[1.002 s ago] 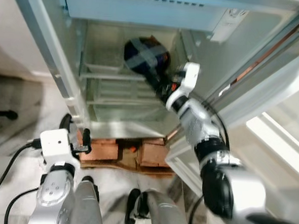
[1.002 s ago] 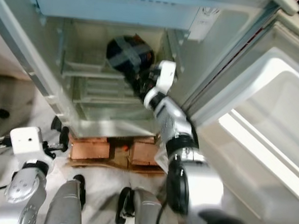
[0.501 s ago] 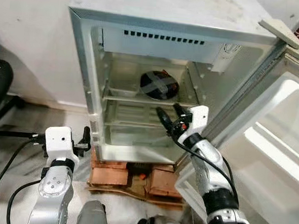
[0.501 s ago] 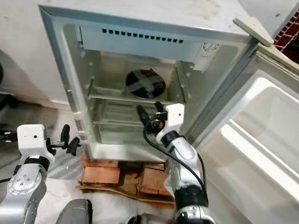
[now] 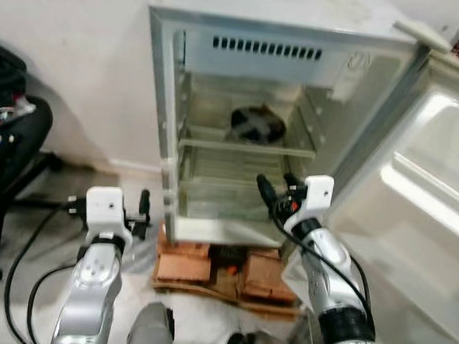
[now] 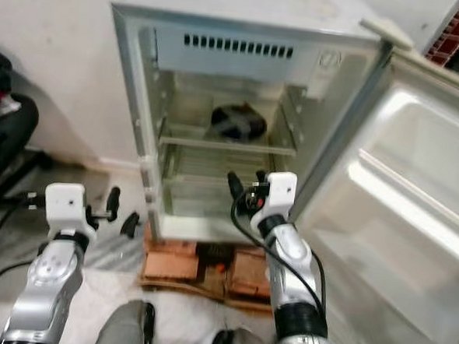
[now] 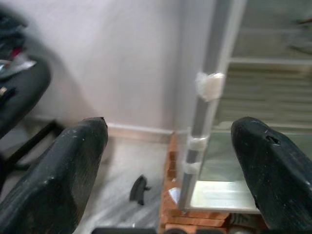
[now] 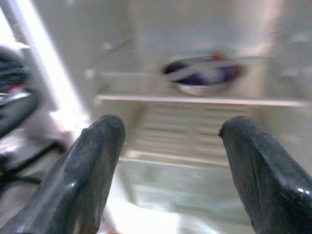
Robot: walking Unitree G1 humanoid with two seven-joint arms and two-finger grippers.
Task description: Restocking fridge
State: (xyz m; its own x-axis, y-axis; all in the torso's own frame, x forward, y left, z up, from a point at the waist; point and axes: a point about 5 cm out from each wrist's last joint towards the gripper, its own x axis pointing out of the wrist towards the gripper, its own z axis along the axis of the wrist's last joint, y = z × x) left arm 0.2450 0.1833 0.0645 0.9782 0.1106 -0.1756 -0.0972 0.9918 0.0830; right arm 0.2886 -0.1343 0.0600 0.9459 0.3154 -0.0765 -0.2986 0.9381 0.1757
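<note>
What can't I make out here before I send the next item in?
- Bowl contents: too small in the eye views, blurred in the right wrist view.
- Lowest fridge compartment: partly hidden in the eye views by the open right hand.
- Door shelves: washed out by glare, cut off by the edge.

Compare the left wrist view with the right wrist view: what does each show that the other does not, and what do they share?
Left wrist view alone: the white wall, the bricks under the fridge, and a small dark object on the floor.

Right wrist view alone: a covered metal bowl on the upper shelf.

Shared: each looks between its own open pincer's black fingers, left and right, toward the open fridge.
</note>
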